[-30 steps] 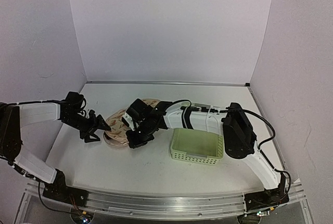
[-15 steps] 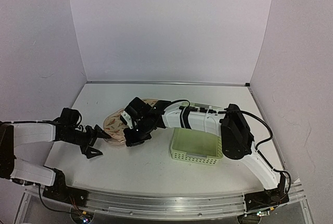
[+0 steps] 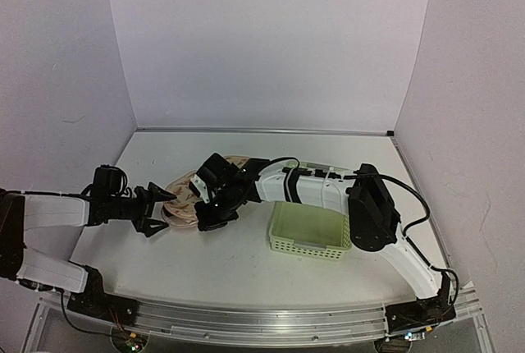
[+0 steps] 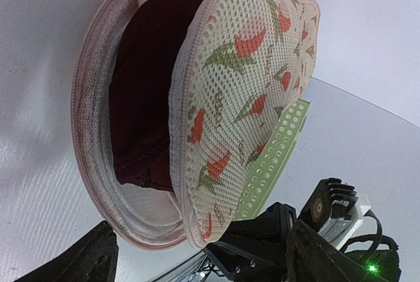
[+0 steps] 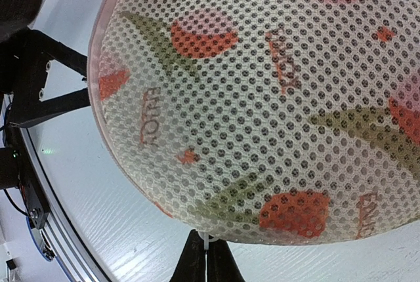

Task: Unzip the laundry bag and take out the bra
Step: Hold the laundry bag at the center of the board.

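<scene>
The laundry bag [image 3: 182,199] lies on the table, unzipped, with its printed lid [image 4: 244,79] raised off the pale base rim [image 4: 92,105]. A dark red bra [image 4: 146,79] sits inside, seen through the gap. My right gripper [image 5: 209,246] is shut on the small white zip pull [image 5: 209,237] at the lid's edge and holds the lid [image 5: 275,92] up. In the top view it sits at the bag's near right side [image 3: 207,215]. My left gripper [image 4: 203,256] is open, low over the table, facing the bag's opening from the left [image 3: 162,212]; nothing is between its fingers.
A pale green slatted basket [image 3: 310,230] stands right of the bag, under the right arm, and shows behind the lid [image 4: 281,154] in the left wrist view. White walls close the table at the back and both sides.
My left gripper drew back from the bag toward the near left, opened wider, then turned to face the opening. The right gripper stayed shut at the lid's edge.
</scene>
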`<action>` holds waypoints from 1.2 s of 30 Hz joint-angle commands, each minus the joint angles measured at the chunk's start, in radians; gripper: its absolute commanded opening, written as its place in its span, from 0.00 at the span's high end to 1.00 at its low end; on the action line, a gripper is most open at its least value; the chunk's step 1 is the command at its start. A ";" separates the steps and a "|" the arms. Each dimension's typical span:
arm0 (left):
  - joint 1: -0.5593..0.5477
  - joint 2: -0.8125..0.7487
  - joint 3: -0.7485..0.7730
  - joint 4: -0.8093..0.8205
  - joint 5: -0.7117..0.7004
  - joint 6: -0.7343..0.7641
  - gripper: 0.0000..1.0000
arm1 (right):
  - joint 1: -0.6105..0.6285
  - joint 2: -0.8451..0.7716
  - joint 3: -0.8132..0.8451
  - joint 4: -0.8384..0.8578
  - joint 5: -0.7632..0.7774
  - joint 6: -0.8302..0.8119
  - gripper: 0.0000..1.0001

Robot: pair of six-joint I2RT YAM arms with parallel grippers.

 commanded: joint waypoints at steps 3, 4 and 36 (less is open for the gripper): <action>-0.032 0.078 0.014 0.075 0.010 -0.013 0.12 | 0.005 -0.025 -0.008 0.042 -0.005 0.013 1.00; -0.043 0.092 0.019 0.078 0.009 -0.013 0.12 | 0.005 -0.026 -0.009 0.043 -0.007 0.014 1.00; -0.114 0.183 0.045 0.177 -0.059 -0.042 1.00 | 0.004 -0.102 -0.125 0.075 -0.002 -0.018 1.00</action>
